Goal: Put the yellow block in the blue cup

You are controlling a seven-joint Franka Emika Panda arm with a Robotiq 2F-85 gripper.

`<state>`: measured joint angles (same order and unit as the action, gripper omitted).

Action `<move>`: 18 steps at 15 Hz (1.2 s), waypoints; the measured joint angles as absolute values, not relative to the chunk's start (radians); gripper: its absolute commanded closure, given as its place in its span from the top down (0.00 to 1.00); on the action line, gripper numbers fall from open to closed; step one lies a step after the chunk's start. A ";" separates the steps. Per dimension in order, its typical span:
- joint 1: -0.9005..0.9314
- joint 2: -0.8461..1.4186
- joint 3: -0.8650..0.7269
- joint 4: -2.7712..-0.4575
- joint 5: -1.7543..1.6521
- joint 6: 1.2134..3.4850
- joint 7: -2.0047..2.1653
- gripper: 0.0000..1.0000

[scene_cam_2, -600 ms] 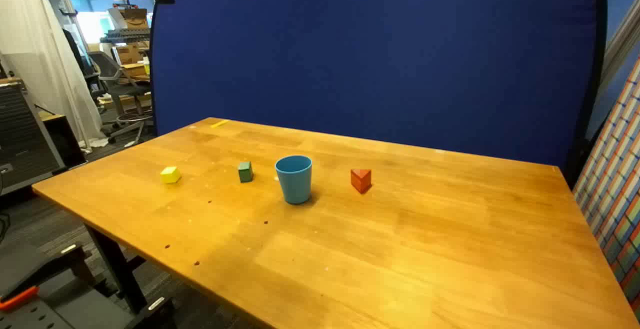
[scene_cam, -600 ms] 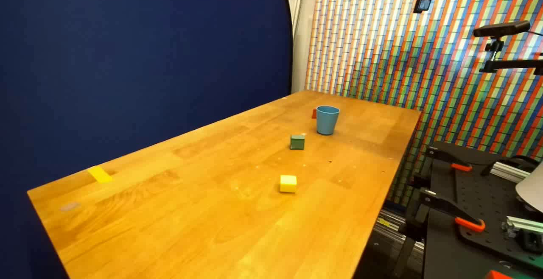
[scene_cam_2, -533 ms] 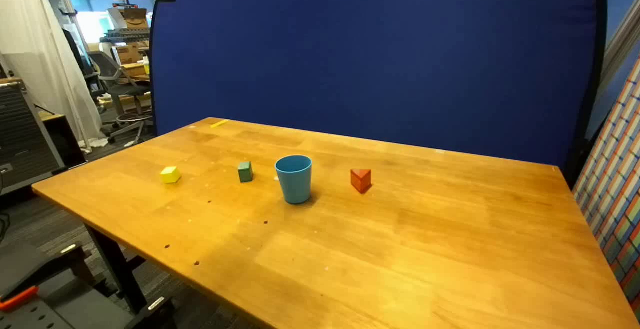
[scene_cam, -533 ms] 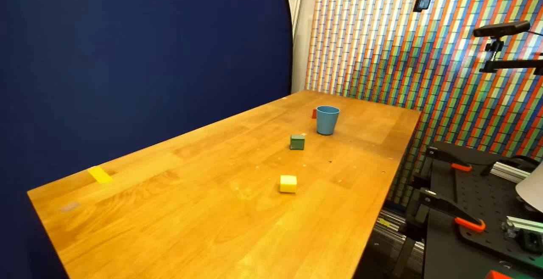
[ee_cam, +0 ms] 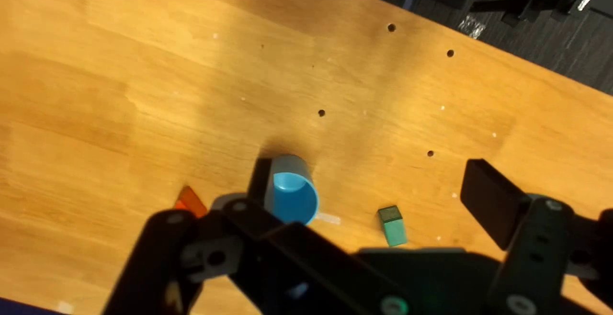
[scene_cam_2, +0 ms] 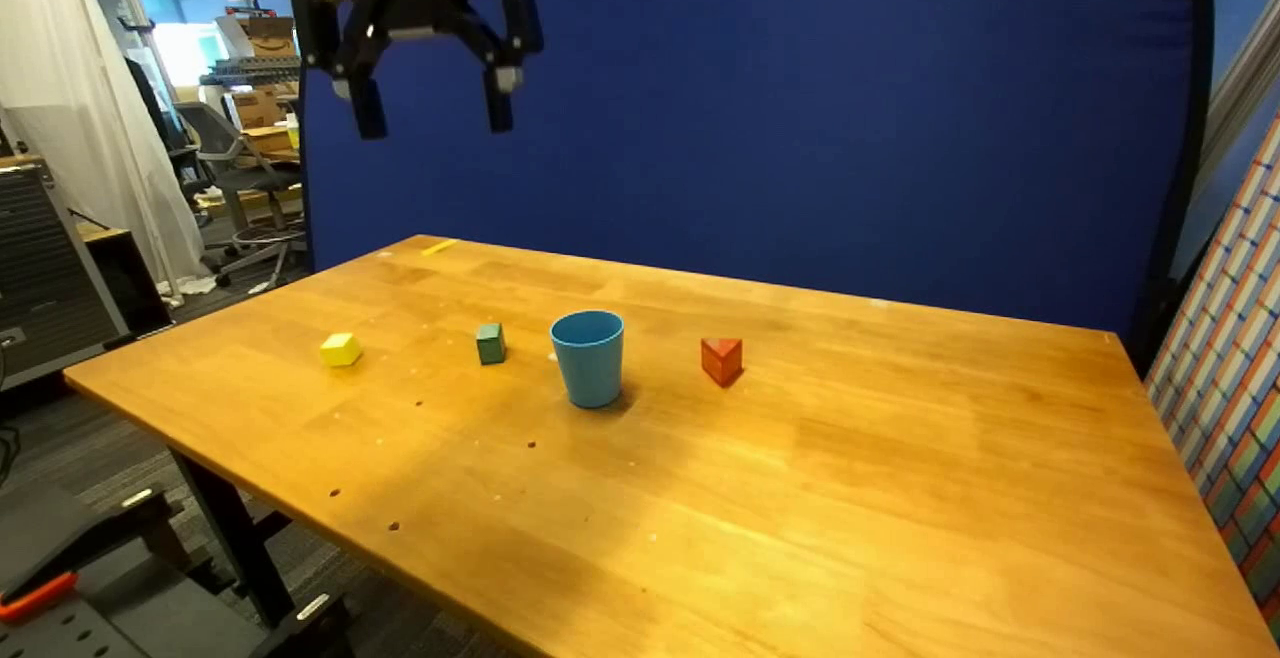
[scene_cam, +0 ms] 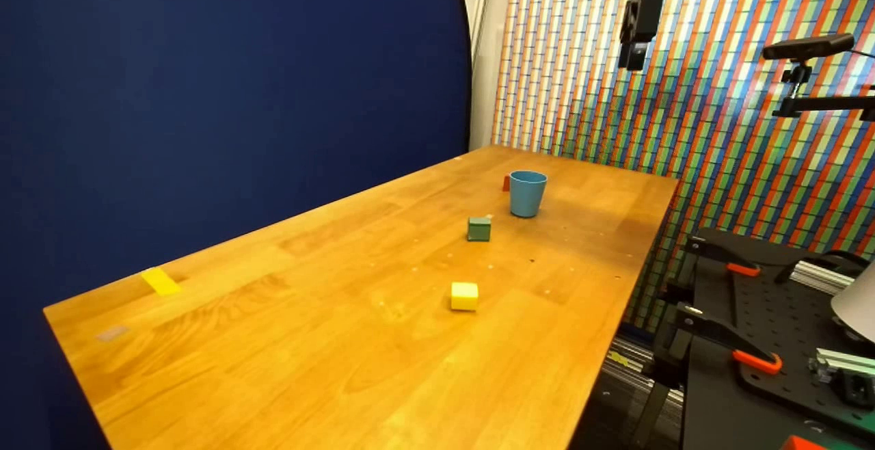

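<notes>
Though wrist view shows blue cup | yellow block: both exterior views only

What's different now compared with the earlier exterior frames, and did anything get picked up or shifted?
The claw has come down, showing lower in both exterior views, open and holding nothing. Nothing was taken hold of or let go. The yellow block, green block, blue cup and red wedge stayed put on the table.

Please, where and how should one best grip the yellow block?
Probably by two opposite side faces, with the open tool coming straight down: the yellow block is a cube resting flat on the table, and nothing touches its visible sides.
</notes>
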<state>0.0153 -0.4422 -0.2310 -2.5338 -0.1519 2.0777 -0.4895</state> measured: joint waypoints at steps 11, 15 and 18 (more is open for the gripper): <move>0.166 0.234 0.076 -2.357 0.047 2.413 -0.573 1.00; 0.168 0.470 0.175 -2.198 0.031 2.492 -0.552 1.00; 0.177 0.581 0.201 -2.099 -0.021 2.500 -0.502 1.00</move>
